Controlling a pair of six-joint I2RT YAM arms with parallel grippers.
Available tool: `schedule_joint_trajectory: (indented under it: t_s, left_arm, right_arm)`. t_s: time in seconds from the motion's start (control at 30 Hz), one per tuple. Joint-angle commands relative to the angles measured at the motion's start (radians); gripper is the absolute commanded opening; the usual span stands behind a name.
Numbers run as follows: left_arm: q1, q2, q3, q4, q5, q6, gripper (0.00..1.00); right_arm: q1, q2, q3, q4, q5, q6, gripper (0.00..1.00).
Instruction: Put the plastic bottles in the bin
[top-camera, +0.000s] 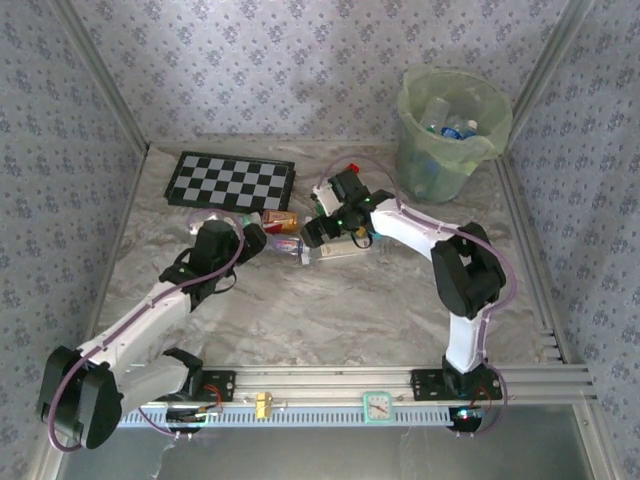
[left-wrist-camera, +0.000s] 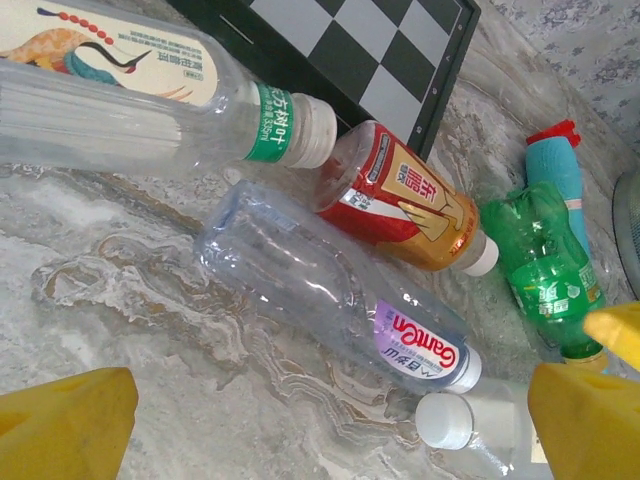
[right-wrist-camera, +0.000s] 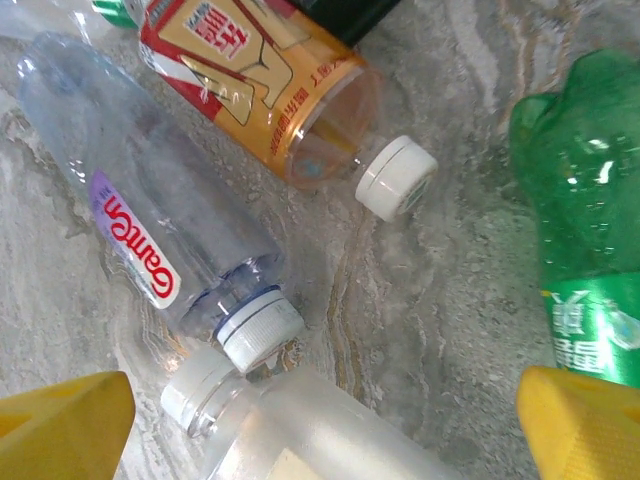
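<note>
At the centre of the top view, the plastic bottles (top-camera: 288, 244) lie clustered between the left gripper (top-camera: 257, 240) and the right gripper (top-camera: 316, 231), both spread wide and holding nothing. In the right wrist view, a white-capped clear bottle (right-wrist-camera: 300, 430) lies at the bottom edge, between the yellow fingers (right-wrist-camera: 60, 425). The bin (top-camera: 410, 110) stands at the upper right, well apart, with bottles inside.
</note>
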Motion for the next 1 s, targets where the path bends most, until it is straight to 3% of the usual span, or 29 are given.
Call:
schedule_joint_trajectory:
  t_s: [0.0,0.43,0.97]
  left_arm:
    - [0.009,-0.028,-0.003,-0.019,-0.005,-0.016,1.0]
    - [0.012,-0.018,-0.008,0.001,0.005,-0.028,1.0]
    - [0.012,-0.011,-0.015,0.021,0.02,-0.044,1.0]
  right_arm:
    - [0.012,0.035,0.026,-0.069,-0.033,-0.029,1.0]
    - [0.032,-0.026,-0.087,-0.074,-0.019,-0.028,1.0]
    - [0.154,-0.124,-0.214,-0.144,0.215,-0.045,0.99]
